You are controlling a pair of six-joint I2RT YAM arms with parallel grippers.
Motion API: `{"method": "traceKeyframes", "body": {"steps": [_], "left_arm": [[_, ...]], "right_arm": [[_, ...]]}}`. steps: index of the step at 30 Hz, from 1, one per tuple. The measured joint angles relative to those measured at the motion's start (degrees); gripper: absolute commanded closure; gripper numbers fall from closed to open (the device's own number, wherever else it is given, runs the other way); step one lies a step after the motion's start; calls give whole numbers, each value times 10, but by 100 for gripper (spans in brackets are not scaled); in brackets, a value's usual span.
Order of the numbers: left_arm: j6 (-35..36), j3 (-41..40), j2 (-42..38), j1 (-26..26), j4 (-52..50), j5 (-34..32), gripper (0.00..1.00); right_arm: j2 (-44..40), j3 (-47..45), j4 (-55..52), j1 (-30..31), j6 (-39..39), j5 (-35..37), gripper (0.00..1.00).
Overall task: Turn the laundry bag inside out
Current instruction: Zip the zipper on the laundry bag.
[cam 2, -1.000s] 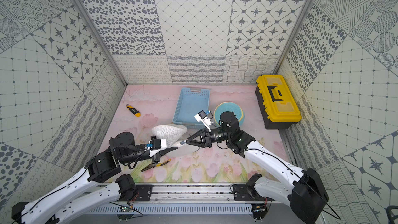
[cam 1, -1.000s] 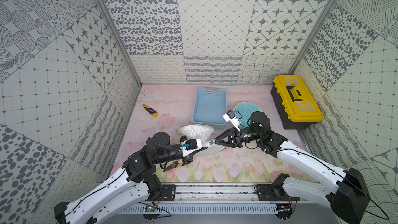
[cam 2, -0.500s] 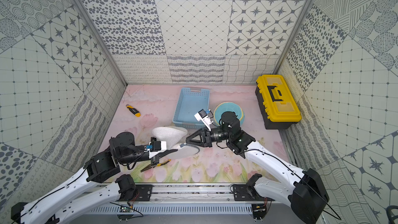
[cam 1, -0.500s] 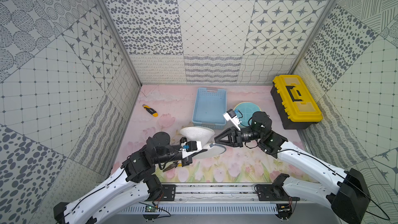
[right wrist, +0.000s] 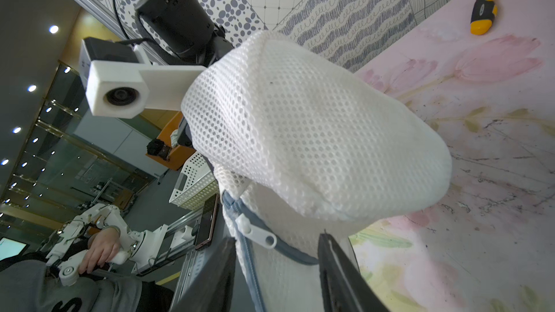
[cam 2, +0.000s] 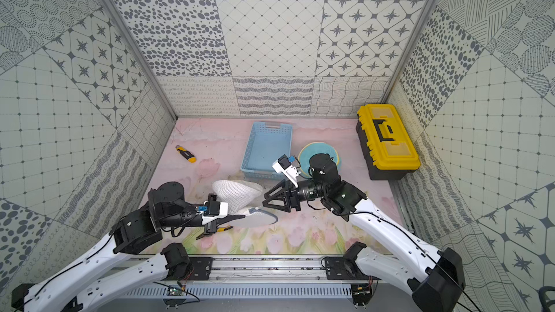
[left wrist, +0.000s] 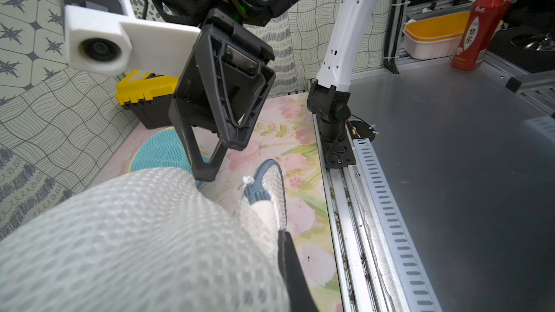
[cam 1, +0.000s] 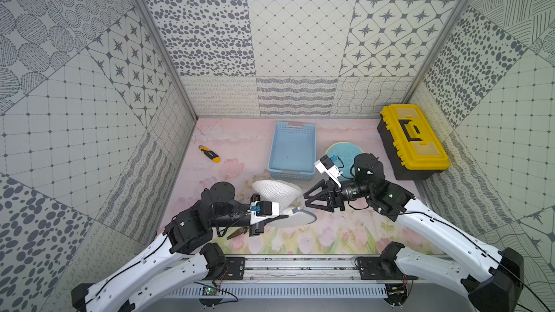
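Note:
The laundry bag [cam 1: 277, 191] is white mesh with a blue-grey zipper [right wrist: 240, 205]. It bulges up over my left gripper [cam 1: 280, 215], and its zipper edge [cam 1: 301, 217] droops toward the mat. My left gripper [left wrist: 274, 235] is shut on the laundry bag. Mesh hides one finger, and only one black finger [left wrist: 289, 259] shows. My right gripper [cam 1: 305, 201] hovers just right of the bag in both top views [cam 2: 265, 200]. In the right wrist view my right gripper [right wrist: 276, 238] is open, and the zipper edge hangs loose between its fingers.
A blue basket [cam 1: 292, 148] stands behind the bag, with a teal round mesh piece [cam 1: 345, 153] to its right. A yellow-and-black toolbox [cam 1: 413, 142] sits at the back right and a yellow-handled cutter [cam 1: 209, 154] at the back left. Pliers [cam 2: 217, 231] lie under my left arm.
My right gripper's jaws have widened and let go of the bag's zipper edge, which now sags toward the mat. My left gripper stays shut and in place.

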Motion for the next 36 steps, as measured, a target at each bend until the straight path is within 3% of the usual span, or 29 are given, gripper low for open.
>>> {"method": "traceKeyframes", "body": {"steps": [10,36], "left_arm": [[0,10,10,18,-20,53,100],[0,14,12,33,-23,81,100]], "right_arm": [[7,52,-90,33,-81,8,57],[45,66,-121,70,-123,12,54]]}}
